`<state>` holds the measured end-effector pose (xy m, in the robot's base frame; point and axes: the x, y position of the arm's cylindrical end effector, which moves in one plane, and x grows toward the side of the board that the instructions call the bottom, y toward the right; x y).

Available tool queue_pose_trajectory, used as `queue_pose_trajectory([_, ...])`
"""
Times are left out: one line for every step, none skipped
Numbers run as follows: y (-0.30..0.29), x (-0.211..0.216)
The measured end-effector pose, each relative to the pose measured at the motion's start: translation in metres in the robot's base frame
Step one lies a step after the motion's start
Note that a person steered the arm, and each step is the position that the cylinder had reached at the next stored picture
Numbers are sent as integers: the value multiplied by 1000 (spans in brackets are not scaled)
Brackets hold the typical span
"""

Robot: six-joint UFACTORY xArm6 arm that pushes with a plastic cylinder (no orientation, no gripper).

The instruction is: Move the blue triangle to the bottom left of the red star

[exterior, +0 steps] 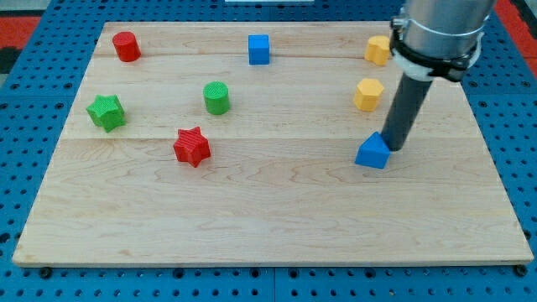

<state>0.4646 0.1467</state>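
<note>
You see the blue triangle (372,152) lying on the wooden board (277,210) toward the view's right, roughly at mid-height. My tip (393,149) sits right against its right side, touching or all but touching it. The arm carries no hand at all, only the straight dark rod (406,109), so there is nothing to be apart or together.

The red star (191,147) lies well apart from the blue triangle, over on the view's left half, at about the same height on the board. The stretch of board between them is bare wood.

Just above the triangle you find a yellow hexagon-like block (367,94), and above that a second yellow block (378,49), partly behind the arm's grey body (438,29).

A blue cube (258,49) stands near the top middle. A red cylinder (126,46) sits at the top left. A green cylinder (216,97) lies up and to the right of the red star, and a green star (106,111) lies to its upper left.
</note>
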Motion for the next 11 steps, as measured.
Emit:
queue_pose_trajectory([-48, 35])
queue_pose_trajectory([-65, 55])
queue_pose_trajectory([-68, 57])
queue_pose_trajectory([-68, 57])
queue_pose_trajectory([-68, 57])
queue_pose_trajectory([-64, 57])
queue_pose_trajectory([-60, 57])
queue_pose_trajectory([-55, 57])
queue_pose_trajectory([-49, 57])
queue_pose_trajectory([-47, 61])
queue_pose_trajectory([-83, 84])
